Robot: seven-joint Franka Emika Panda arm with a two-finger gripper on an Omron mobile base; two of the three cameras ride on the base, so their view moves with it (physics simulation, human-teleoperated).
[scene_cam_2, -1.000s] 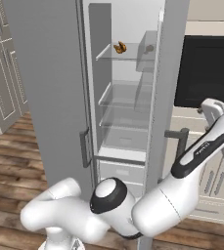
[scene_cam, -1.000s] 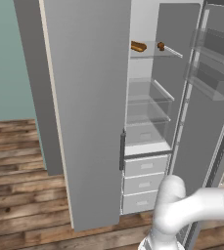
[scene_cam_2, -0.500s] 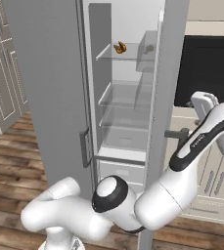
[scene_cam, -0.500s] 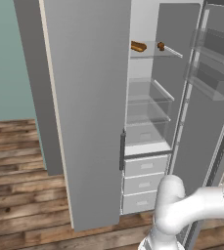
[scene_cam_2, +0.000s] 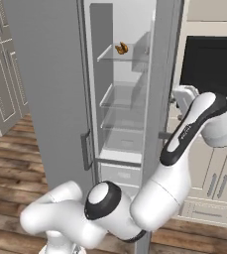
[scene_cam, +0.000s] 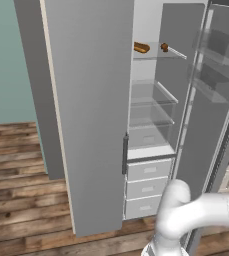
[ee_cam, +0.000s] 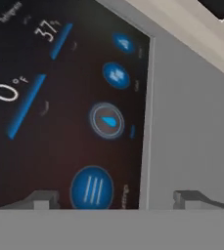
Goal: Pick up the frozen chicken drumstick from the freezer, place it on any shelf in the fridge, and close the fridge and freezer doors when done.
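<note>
The gripper [ee_cam: 116, 197], jaws standing apart (holding nothing), is facing the fridge door [ee_cam: 191, 127], its black panel [ee_cam: 64, 107] lying toward ten o'clock.

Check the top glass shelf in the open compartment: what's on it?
On the top shelf lie two brown items: a longer one and a smaller one. The right base view shows the compartment's left side, so nothing there is hidden.

On the top glass shelf [scene_cam: 153, 56] I see a brown drumstick [scene_cam: 141, 48] and a smaller dark piece [scene_cam: 164, 47] lying apart.
</note>
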